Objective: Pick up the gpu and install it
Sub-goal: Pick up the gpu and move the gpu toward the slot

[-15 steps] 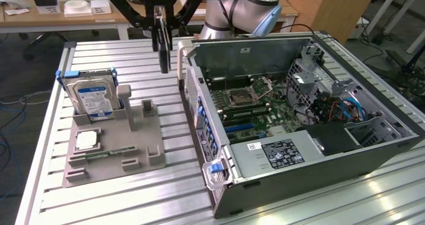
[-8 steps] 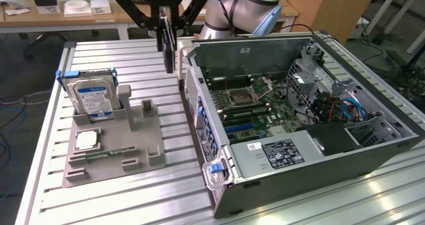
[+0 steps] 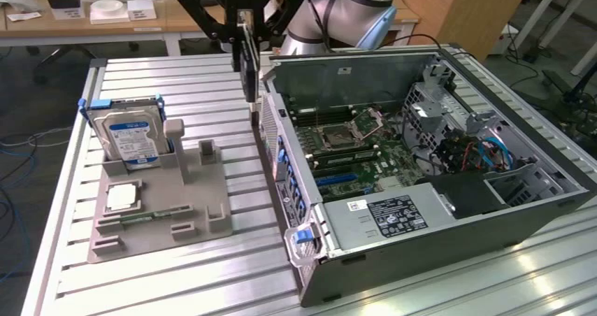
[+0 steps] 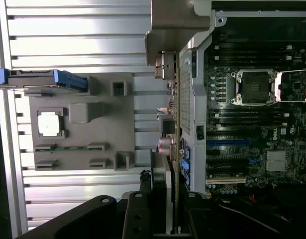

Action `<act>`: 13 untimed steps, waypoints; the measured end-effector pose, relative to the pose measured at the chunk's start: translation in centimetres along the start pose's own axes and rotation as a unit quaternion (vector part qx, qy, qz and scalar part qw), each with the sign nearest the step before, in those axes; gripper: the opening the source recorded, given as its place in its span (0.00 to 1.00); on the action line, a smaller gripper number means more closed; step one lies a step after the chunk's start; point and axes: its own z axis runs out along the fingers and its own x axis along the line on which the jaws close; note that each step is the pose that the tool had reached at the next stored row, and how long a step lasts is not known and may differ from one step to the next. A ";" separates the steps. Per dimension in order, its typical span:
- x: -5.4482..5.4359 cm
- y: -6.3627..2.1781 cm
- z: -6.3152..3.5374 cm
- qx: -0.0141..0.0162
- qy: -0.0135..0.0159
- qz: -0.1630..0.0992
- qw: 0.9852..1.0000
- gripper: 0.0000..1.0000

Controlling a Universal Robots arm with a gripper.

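Observation:
My gripper (image 3: 245,40) hangs over the table just outside the rear wall of the open computer case (image 3: 522,197), shut on the gpu (image 3: 250,75). The card hangs on edge below the fingers, thin and dark, its lower end near the case's rear wall. In the wrist view the gpu (image 4: 169,124) runs edge-on from the gripper (image 4: 160,209) outward, with its silvery bracket (image 4: 175,25) at the far end, alongside the case wall. The motherboard (image 3: 350,145) lies exposed inside, with a blue expansion slot (image 3: 340,178).
A grey holder block (image 3: 186,190) sits on the slatted table at the exterior view's left. It carries an upright hard drive (image 3: 131,138), a processor chip (image 3: 121,198) and a memory stick (image 3: 149,218). The power supply (image 3: 392,214) fills the case's near corner.

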 end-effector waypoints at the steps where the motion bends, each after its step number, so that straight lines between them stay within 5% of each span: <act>1: -0.2 0.01 0.01 0.000 0.000 0.000 1.000 0.28; 13: -3.0 0.12 0.11 0.000 0.002 0.000 1.000 0.28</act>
